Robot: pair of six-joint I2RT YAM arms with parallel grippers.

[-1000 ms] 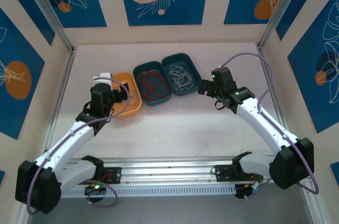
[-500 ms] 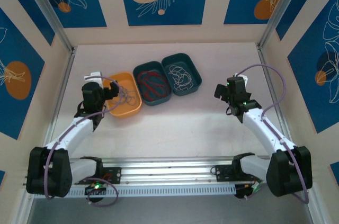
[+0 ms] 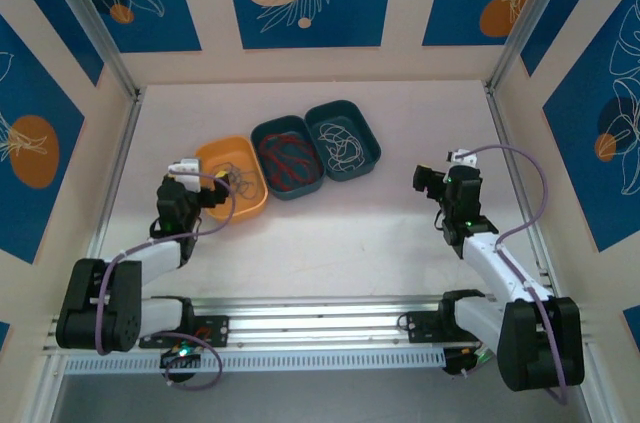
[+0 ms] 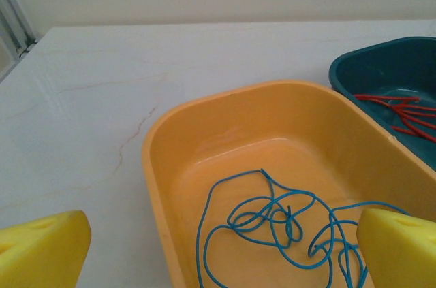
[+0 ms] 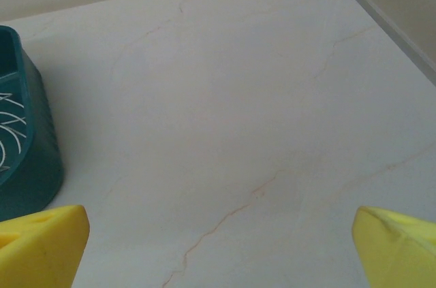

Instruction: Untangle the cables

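- Blue cable (image 4: 272, 227): lies in loose overlapping loops on the floor of the orange tray (image 4: 155, 165), apart from the other colours. That looks like sorting by colour.
- Red cables (image 3: 285, 158): bunched in the middle tray (image 3: 262, 133).
- White cable (image 3: 340, 141): coiled in the right tray (image 3: 373, 139). With one colour to each tray, the separating appears largely done.
- Trays: they stand in a slanting row, each just beside the next, so there is no room to reach between them. Their walls keep each cable from sliding out.
- Left gripper (image 4: 221, 250): jaws spread wide and holding nothing. It hovers at the orange tray's near end, looking in over the rim. Reaching in would mean clearing that rim first.
- Right gripper (image 5: 218, 247): also wide and holding nothing, over bare table (image 3: 380, 233), well apart from the right tray.
- Open room: bare tabletop lies in front of the trays. The side rail is near the right arm.
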